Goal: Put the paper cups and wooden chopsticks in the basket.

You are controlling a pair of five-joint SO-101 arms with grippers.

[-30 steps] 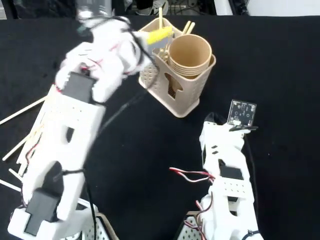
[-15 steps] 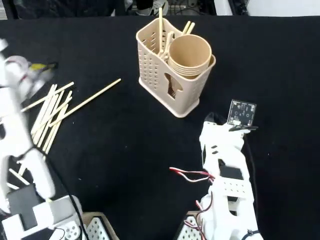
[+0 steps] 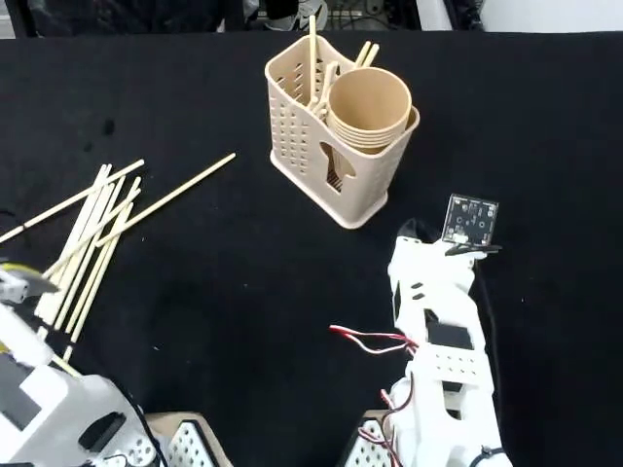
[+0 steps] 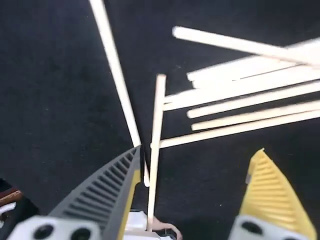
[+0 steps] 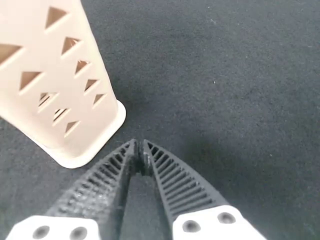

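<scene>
The beige basket [image 3: 331, 161] stands at the back middle of the black table, with stacked paper cups [image 3: 370, 102] and a few wooden chopsticks [image 3: 313, 49] in it. Several loose chopsticks [image 3: 92, 233] lie fanned out at the left. My left gripper [image 3: 18, 284] is low at the near left end of that pile. In the left wrist view the left gripper [image 4: 199, 150] is open just over the chopsticks [image 4: 240, 95], one stick [image 4: 156, 150] lying beside its grey finger. My right gripper [image 5: 137, 146] is shut and empty, close to the basket's [image 5: 55, 85] base.
The right arm [image 3: 438, 311] lies along the near right of the table, with a small circuit board [image 3: 472, 220] by its wrist. Red wires [image 3: 365, 339] loop out at its side. Bare black cloth lies between the pile and the basket.
The left arm has swung away from the basket, out to the left and down to the near left corner, over the loose chopsticks. The right arm has not moved.
</scene>
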